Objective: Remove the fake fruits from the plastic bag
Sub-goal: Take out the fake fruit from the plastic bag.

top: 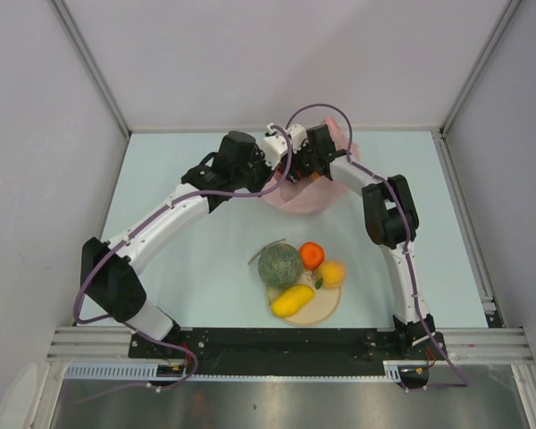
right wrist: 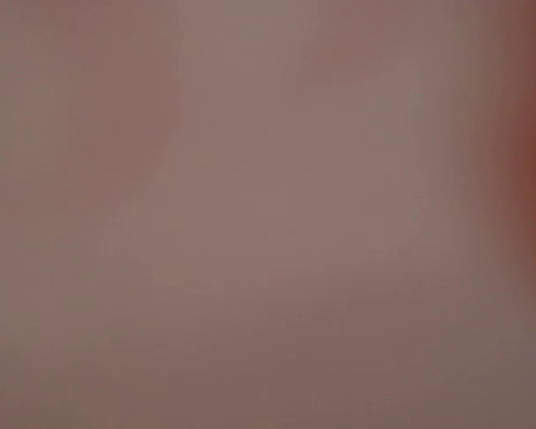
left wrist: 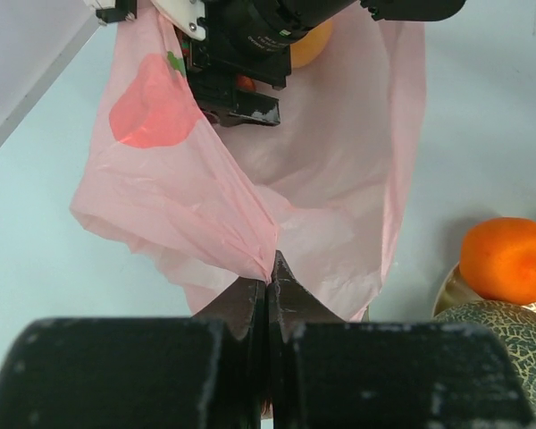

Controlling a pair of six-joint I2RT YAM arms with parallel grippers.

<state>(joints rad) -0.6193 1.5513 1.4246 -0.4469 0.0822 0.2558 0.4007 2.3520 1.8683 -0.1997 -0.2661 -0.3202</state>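
Reaches well beyond the plate (top: pixel 327 309) with both arms bent inward, pinches a plastic bag (top: pixel 311 200) fold in the tightly closed left pincer (left wrist: pixel 270 281), buries the right pincer (top: pixel 305 172) inside, spread impossible to tell, melon (top: pixel 280 264) and orange (top: pixel 312 255) at the plate.

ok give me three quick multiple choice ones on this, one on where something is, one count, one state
1. Where is the melon?
A) inside the plastic bag
B) beside the orange at the plate
C) in the left gripper

2. How many fruits lie out of the bag by the plate?
A) two
B) four
C) six

3. What is the left gripper doing?
A) open over the plate
B) shut on the orange
C) shut on the plastic bag

Answers:
1 B, the top view shows it at the plate's edge next to the orange.
2 B, melon, orange, yellow-orange round fruit, yellow oblong fruit.
3 C, the left wrist view shows its jaws closed on pink plastic.
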